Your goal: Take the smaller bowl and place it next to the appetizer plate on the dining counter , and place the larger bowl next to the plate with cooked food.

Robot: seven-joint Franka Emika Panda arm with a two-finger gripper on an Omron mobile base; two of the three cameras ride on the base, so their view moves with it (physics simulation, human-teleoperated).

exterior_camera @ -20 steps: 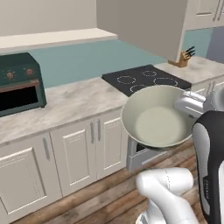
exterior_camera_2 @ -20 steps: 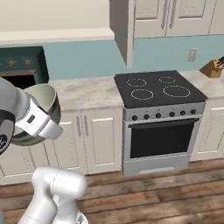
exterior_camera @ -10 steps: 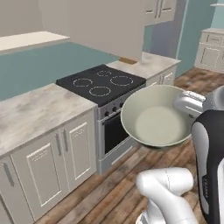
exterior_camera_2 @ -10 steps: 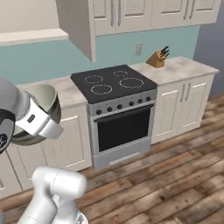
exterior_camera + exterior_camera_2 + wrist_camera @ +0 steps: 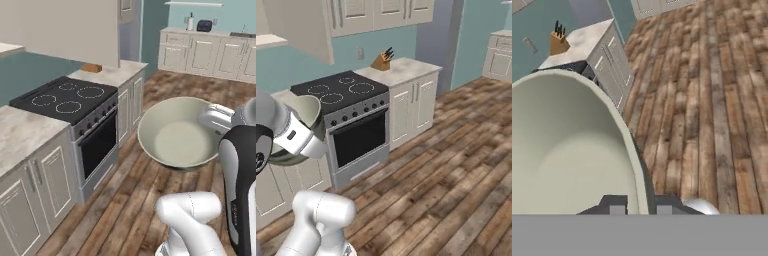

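Fingers point(image 5: 637, 209) clamped on rim of larger bowl point(image 5: 176, 132), one tip inside, one outside, bowl held up off any surface over wood floor point(image 5: 456, 170), tilted w/ pale inside toward left cam, stove point(image 5: 65, 102) + knife block point(image 5: 382, 60) off to side.
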